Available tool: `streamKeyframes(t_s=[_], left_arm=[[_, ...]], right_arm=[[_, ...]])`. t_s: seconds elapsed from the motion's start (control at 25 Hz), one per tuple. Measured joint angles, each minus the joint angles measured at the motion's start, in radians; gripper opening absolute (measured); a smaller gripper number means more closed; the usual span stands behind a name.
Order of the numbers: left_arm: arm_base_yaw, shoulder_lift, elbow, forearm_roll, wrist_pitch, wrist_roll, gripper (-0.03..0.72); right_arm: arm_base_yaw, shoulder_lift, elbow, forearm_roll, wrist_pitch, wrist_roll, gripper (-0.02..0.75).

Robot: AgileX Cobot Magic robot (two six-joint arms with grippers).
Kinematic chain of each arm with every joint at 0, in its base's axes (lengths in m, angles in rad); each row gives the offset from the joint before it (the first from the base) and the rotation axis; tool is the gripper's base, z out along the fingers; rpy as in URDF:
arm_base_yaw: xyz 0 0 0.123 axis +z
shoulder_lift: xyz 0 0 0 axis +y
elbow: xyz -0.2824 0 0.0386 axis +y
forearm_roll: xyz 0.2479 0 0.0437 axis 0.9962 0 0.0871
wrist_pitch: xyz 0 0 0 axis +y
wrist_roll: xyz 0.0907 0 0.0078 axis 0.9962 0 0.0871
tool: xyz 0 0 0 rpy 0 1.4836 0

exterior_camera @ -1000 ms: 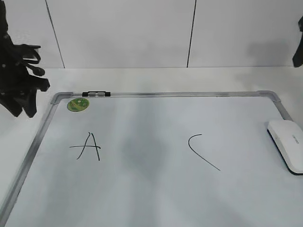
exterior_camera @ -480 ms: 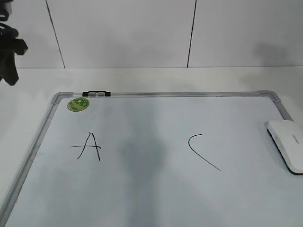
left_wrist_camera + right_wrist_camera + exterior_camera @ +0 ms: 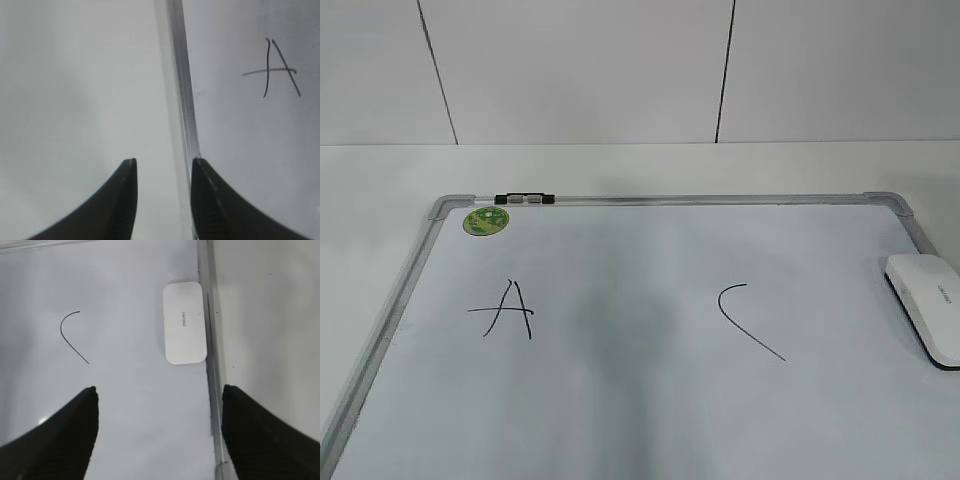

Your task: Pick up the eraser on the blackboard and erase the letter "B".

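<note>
The white eraser (image 3: 927,306) lies flat at the right edge of the blackboard (image 3: 650,400); it also shows in the right wrist view (image 3: 184,322) beside the frame. The board carries a black "A" (image 3: 506,310) and a curved "C" (image 3: 748,318); no letter "B" shows in any view. My right gripper (image 3: 158,392) is open and empty, high above the board, short of the eraser. My left gripper (image 3: 162,165) is open and empty, above the board's left frame (image 3: 184,95), with the "A" (image 3: 277,70) to its right. Neither gripper shows in the exterior view.
A round green sticker (image 3: 485,221) and a small black-and-white clip (image 3: 523,199) sit at the board's top left. A white tabletop (image 3: 620,165) surrounds the board, with a white panelled wall (image 3: 580,70) behind.
The left arm rose from the left edge of the exterior view and has left it. The right arm's dark part at the top right has also gone. The eraser has not moved.
</note>
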Motion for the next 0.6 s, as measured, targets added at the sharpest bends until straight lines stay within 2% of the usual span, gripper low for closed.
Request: streamKeyframes(t_s=[0.36,0.6], left_arm=[[0.000,-0.435,0.282,0.027,0.010,0.004,0.246],[0.000,-0.790,0.407,0.036,0.020,0.006,0.243]], right_arm=[[0.007,-0.218,0.140,-0.108,0.008,-0.008,0.587],[0.023,-0.276,0.196,-0.061,0.008,-0.044,0.587]])
